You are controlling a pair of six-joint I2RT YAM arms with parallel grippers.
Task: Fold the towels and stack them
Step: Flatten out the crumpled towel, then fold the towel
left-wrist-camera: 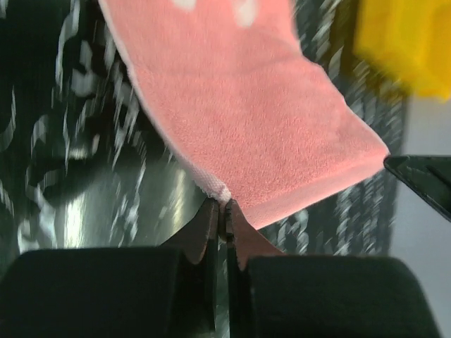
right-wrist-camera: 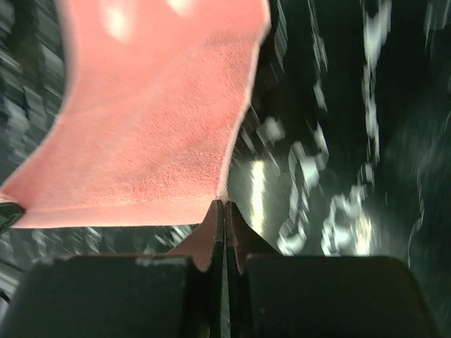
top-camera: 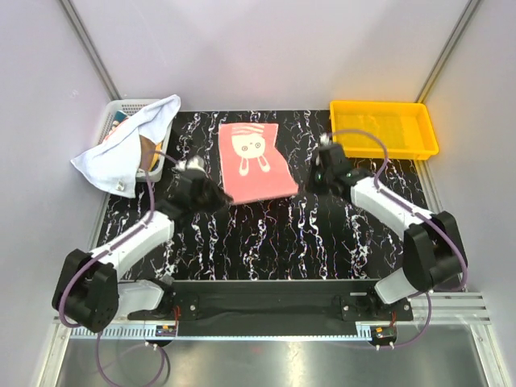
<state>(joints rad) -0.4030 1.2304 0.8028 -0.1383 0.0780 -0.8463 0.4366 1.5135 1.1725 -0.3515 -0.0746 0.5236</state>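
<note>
A pink towel (top-camera: 252, 161) with a white rabbit print lies spread on the black marbled table, its near edge lifted off the surface. My left gripper (top-camera: 219, 196) is shut on the towel's near left corner; the left wrist view shows the white hem (left-wrist-camera: 218, 191) pinched between the jaws (left-wrist-camera: 224, 205). My right gripper (top-camera: 310, 179) is shut on the near right corner, and the pink towel (right-wrist-camera: 155, 127) stretches away from its jaws (right-wrist-camera: 225, 204). A white towel (top-camera: 129, 145) hangs over the basket at the far left.
A white mesh basket (top-camera: 121, 109) stands at the back left with a brown cloth (top-camera: 147, 151) showing inside. A yellow plastic tray (top-camera: 383, 129) sits at the back right. Grey walls close in on both sides.
</note>
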